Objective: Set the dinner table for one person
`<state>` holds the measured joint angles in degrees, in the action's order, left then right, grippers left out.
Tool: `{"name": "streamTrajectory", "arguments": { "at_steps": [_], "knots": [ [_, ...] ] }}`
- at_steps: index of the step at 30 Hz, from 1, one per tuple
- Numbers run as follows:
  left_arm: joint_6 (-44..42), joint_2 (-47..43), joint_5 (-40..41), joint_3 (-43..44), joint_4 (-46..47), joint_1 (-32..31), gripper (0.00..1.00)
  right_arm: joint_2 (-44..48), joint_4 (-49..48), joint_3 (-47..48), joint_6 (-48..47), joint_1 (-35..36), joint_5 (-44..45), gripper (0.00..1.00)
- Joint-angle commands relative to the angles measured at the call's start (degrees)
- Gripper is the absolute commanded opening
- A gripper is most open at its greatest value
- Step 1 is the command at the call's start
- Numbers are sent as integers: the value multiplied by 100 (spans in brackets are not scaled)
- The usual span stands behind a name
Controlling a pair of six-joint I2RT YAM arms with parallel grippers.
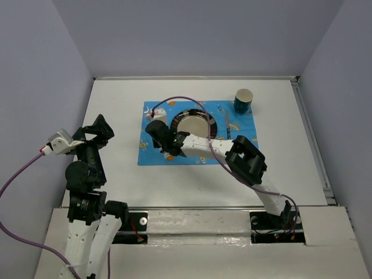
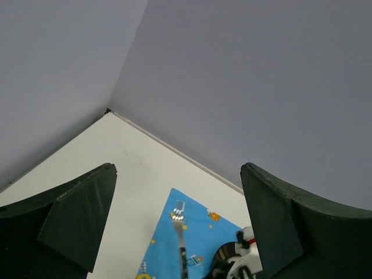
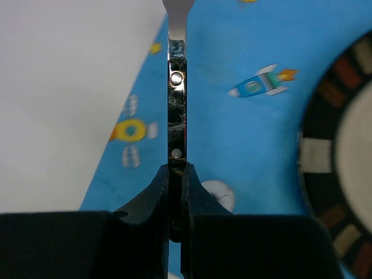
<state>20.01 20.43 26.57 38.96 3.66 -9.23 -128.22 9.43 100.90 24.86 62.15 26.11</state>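
Our right end effector (image 3: 176, 171) is clamped on the handle of the fork (image 3: 176, 87), the two fingers pressed together on its near end. The fork's long axis runs straight away from the end effector, handle toward us and tines toward the far wall. It sits over the left strip of the mat (image 1: 238, 136), between the mat's left edge and the plate (image 3: 337, 145), roughly parallel to that edge. We cannot tell whether the fork rests on the mat or hangs just above it.

The table (image 1: 116, 110) lies under everything, with the mat in its far middle part. On the mat, the knife (image 1: 227, 125) lies just right of the plate, and the cup (image 1: 243, 100) stands at the mat's far right corner.

Our left end effector (image 2: 179, 168) is well apart from the setting, raised on the left with its fingers spread wide and nothing between them. The right arm is the nearer one. We judge the next move to be a release, which calls for a flat, settled fork.
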Motion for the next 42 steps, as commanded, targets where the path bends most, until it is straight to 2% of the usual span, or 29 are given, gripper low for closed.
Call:
{"name": "streamTrajectory", "arguments": {
  "at_steps": [1, 5, 14, 39, 42],
  "knots": [
    [-67, -65, 50, 24, 328, -105, 99, 290, 85, 184, 1142, -177, 875, 0],
    [-41, -13, -11, 15, 337, -219, 99, 175, 208, 280, 1538, -238, 1133, 0],
    [12, 84, -125, -11, 346, -351, 99, -1, 437, 281, 2391, -441, 870, 0],
    [29, 128, -222, -38, 337, -395, 99, -827, 586, 905, 2304, -493, 360, 0],
    [38, 128, -231, -38, 346, -404, 99, -880, 604, 914, 2339, -493, 307, 5]
  ]
}}
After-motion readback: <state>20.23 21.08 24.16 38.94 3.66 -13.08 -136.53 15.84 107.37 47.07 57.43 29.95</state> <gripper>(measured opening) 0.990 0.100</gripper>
